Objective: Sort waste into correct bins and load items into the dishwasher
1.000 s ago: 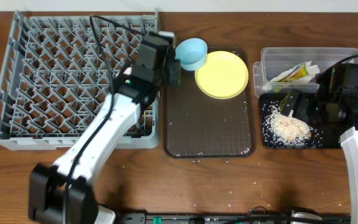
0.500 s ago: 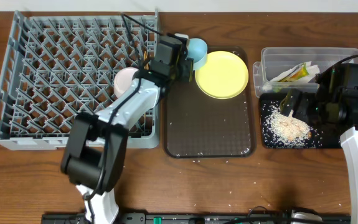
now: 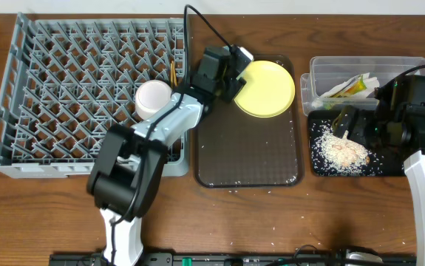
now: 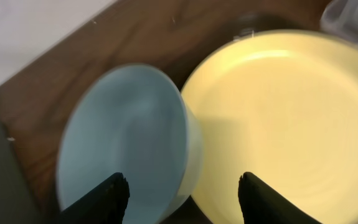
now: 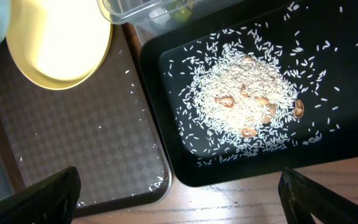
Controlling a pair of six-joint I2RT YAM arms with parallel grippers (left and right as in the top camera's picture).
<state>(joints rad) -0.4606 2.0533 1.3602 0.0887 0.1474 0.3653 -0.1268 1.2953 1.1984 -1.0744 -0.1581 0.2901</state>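
Note:
My left gripper (image 4: 182, 190) is open, one finger inside the light blue bowl (image 4: 122, 140) and one over the yellow plate (image 4: 284, 112), straddling the bowl's near wall. In the overhead view the left gripper (image 3: 229, 70) hides the bowl beside the yellow plate (image 3: 267, 90). The grey dish rack (image 3: 64, 96) holds a round white vessel (image 3: 153, 97), bowl or cup I cannot tell, and the wooden chopsticks (image 3: 173, 74). My right gripper (image 5: 179, 199) is open and empty above the black tray (image 5: 166, 143) with rice scraps (image 5: 244, 106). The clear tub (image 3: 323, 70) holds white paper and the wrapper (image 3: 354, 87).
A dark brown serving tray (image 3: 245, 151) under the plate lies between the rack and the bins; loose rice grains dot it and the wooden table (image 3: 271, 222). The right arm (image 3: 419, 125) stands at the right edge over the black tray (image 3: 315, 166).
My left gripper has swung right, off the rack's edge, to the blue bowl by the plate. The white vessel now shows uncovered in the rack. The right arm has not moved.

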